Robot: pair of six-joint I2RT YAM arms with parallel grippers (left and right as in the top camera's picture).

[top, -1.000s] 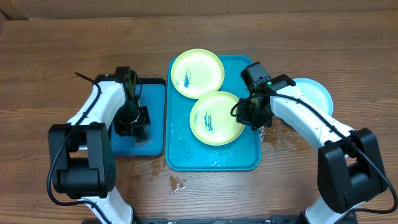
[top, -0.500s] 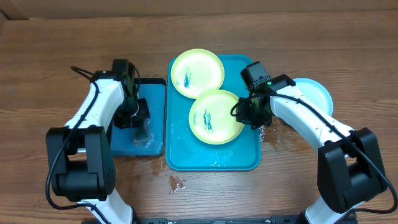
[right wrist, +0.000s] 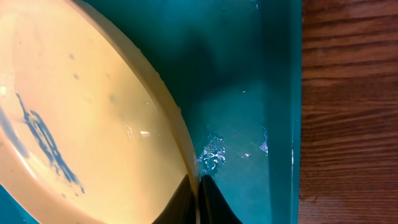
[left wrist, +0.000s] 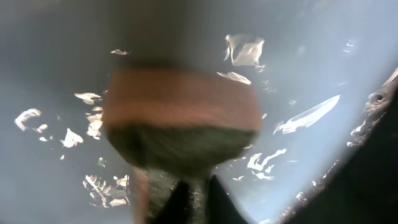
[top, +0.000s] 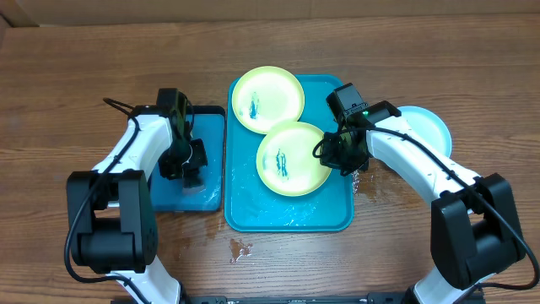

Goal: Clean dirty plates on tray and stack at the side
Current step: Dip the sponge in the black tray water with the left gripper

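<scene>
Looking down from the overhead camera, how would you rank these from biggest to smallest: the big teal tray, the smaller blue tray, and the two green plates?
1. Teal tray
2. Smaller blue tray, partly hidden
3. Upper lime-green plate and lower lime-green plate: they look alike in size, so no ranking between them.

white arms (top: 407, 157), black joints (top: 110, 221), cables (top: 115, 105)

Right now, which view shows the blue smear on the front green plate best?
Right wrist: the smear sits large and sharp on the front green plate. Overhead shows it small. Left wrist shows only a blurred sponge.
</scene>
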